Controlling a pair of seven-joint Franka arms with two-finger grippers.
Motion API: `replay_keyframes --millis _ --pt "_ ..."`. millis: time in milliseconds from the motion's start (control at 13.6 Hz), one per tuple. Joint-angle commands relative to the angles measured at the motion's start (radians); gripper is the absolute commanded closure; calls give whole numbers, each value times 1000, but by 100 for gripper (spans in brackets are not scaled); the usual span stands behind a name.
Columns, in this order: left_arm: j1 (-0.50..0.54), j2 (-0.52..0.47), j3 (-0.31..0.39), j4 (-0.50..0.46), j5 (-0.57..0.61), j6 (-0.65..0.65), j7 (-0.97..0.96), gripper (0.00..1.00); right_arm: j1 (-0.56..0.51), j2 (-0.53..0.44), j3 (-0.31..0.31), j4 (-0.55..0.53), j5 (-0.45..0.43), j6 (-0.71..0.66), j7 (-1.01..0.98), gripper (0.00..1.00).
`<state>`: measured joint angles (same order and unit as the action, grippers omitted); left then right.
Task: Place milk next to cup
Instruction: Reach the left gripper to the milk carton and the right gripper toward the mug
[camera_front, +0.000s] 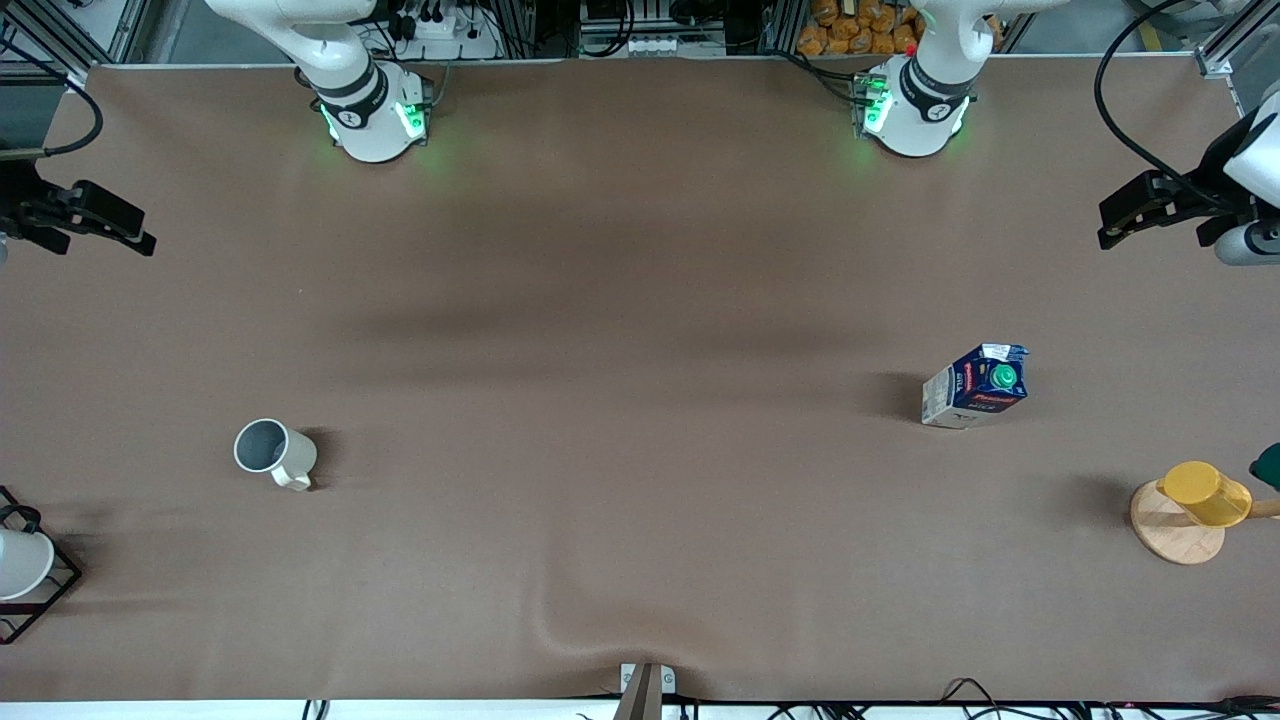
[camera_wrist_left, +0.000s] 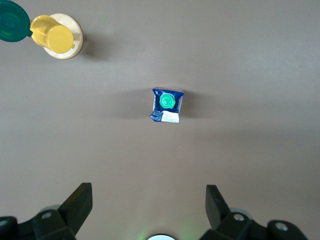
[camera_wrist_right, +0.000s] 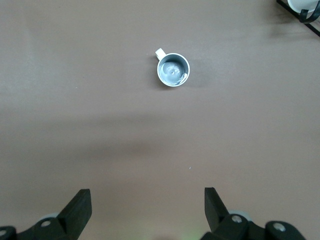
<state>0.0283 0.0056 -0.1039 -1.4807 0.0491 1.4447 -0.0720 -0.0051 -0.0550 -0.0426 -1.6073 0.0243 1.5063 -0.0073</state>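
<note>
The milk (camera_front: 978, 385), a dark blue carton with a green cap, stands upright toward the left arm's end of the table; it also shows in the left wrist view (camera_wrist_left: 167, 105). The cup (camera_front: 272, 452), a cream-white mug with a grey inside, stands toward the right arm's end and shows in the right wrist view (camera_wrist_right: 173, 69). My left gripper (camera_front: 1107, 225) is open and empty, high over the table's edge at its own end (camera_wrist_left: 149, 192). My right gripper (camera_front: 143, 232) is open and empty, high over the edge at its own end (camera_wrist_right: 147, 195).
A yellow cup (camera_front: 1205, 493) on a round wooden base (camera_front: 1170, 535) stands nearer the front camera than the milk, with a dark green object (camera_front: 1268, 465) beside it. A white cup in a black wire rack (camera_front: 30, 600) stands near the mug, at the table's edge.
</note>
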Motion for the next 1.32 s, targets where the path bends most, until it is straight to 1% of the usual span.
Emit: replay_keyframes --millis 0,294,367,441,661,808,881,1102,1249 --pt "9 -13 -3 7 -23 -18 9 0 8 9 -10 17 0 -12 9 0" --pt "10 0 0 10 -18 -17 11 0 8 7 -11 13 2 -17 9 0" --pt "9 14 -2 -3 -23 -8 3 0 7 9 -11 12 2 -24 9 0" --pt "9 49 -2 -4 -21 18 3 0 4 7 -11 12 2 -28 9 0" --pt "18 79 0 -105 -21 185 18 0 10 6 -11 13 5 -29 9 0" --pt "16 109 0 -116 -21 229 17 0 10 3 -10 13 6 -32 9 0" --pt "16 123 0 -118 -23 249 15 0 23 -3 1 13 5 -46 10 0" --pt "18 184 1 -151 -20 341 11 0 34 0 6 13 3 -49 12 0" --pt "16 206 1 -180 -12 394 11 0 34 17 6 12 3 -41 9 0"
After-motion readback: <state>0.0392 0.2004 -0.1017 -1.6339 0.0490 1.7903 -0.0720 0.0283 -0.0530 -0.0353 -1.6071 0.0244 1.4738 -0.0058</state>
